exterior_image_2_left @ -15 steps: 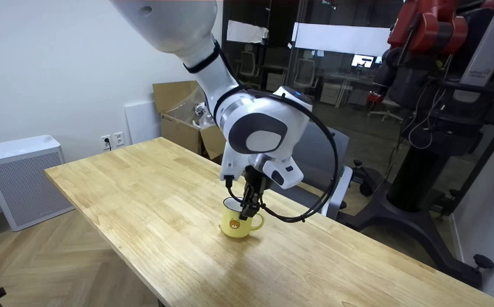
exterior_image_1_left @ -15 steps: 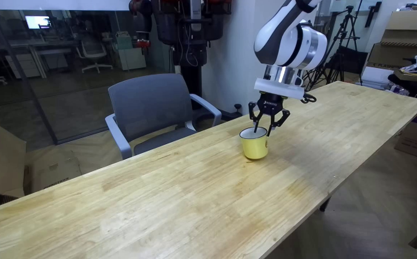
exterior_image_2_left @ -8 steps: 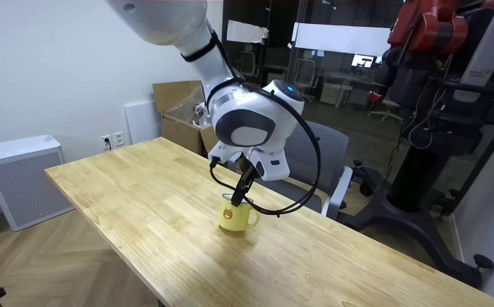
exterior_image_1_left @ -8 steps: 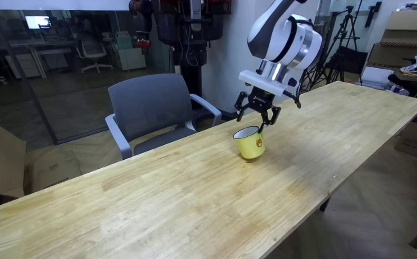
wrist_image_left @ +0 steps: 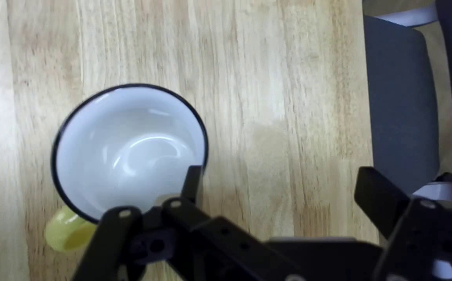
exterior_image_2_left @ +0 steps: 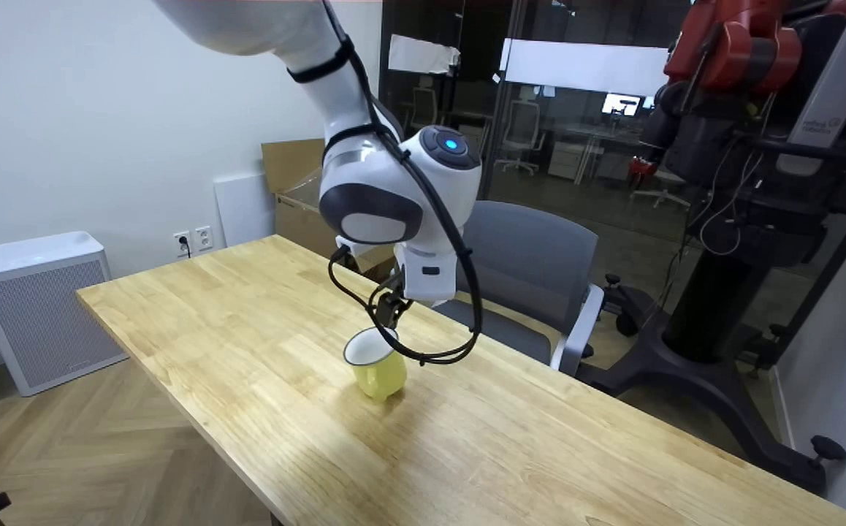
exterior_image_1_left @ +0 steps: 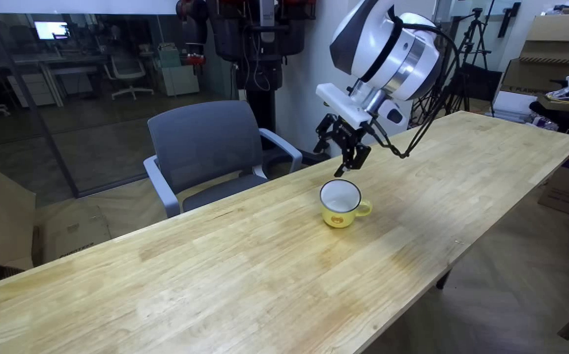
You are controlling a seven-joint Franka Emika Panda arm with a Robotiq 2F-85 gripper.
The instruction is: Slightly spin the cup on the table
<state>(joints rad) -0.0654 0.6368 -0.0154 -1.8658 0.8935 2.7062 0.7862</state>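
1 yellow mug (exterior_image_1_left: 341, 204), white-lined, dark-rimmed, tilted on table (exterior_image_1_left: 215, 275); pincer (wrist_image_left: 280, 172) spread wide.

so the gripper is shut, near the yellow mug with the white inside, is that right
Not quite: the gripper is open, its fingers wide apart, as the wrist view shows. It is indeed near the yellow mug with the white inside.

yellow cup (exterior_image_1_left: 341, 203), wood-grain table (exterior_image_1_left: 245, 275), black hand (wrist_image_left: 280, 174)
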